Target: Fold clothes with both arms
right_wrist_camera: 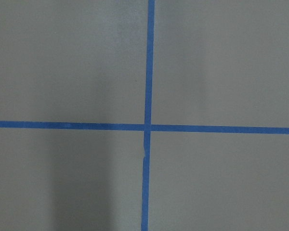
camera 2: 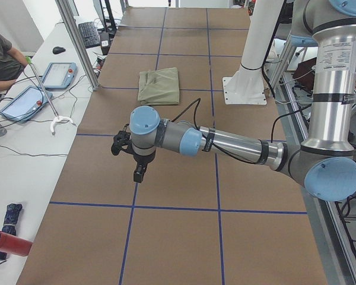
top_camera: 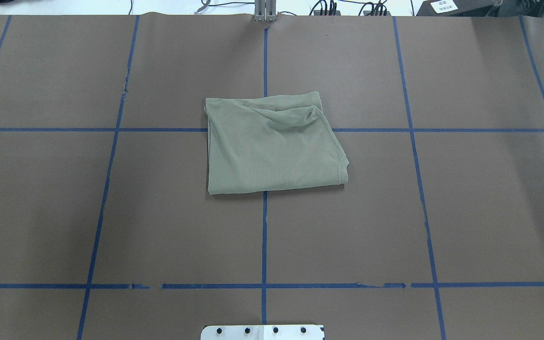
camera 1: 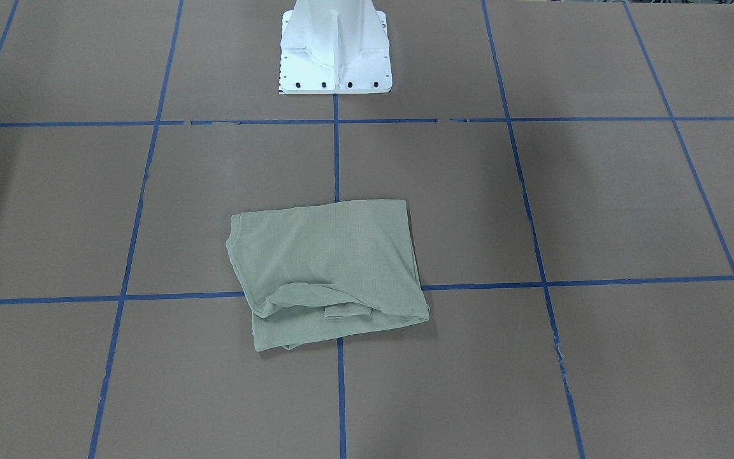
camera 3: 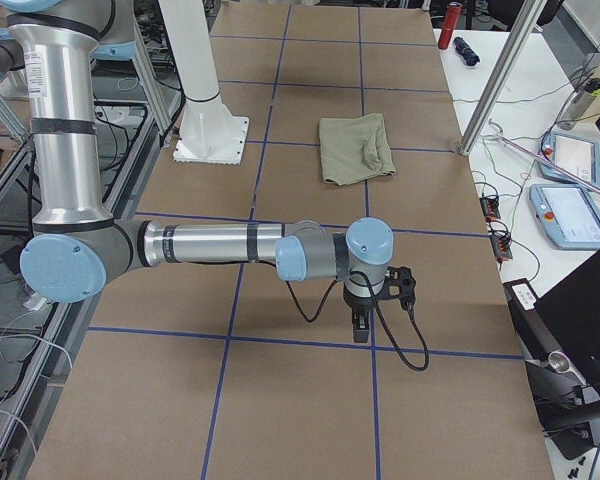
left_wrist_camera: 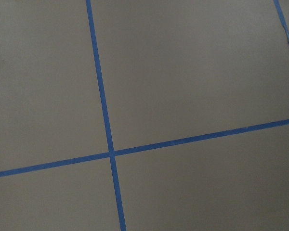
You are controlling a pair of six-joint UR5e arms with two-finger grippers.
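Note:
The sage-green shirt lies folded into a rough rectangle at the middle of the brown table, with a rumpled flap along its far edge. It also shows in both side views. The left arm stretches out low over bare table well away from the shirt, its gripper pointing down. The right arm is held the same way at the other end, its gripper also pointing down. I cannot tell whether either gripper is open or shut. Both wrist views show only table and blue tape.
Blue tape lines grid the table. The white pedestal base stands at the robot's side. On the operators' bench are tablets, cables and a metal post. A person sits there.

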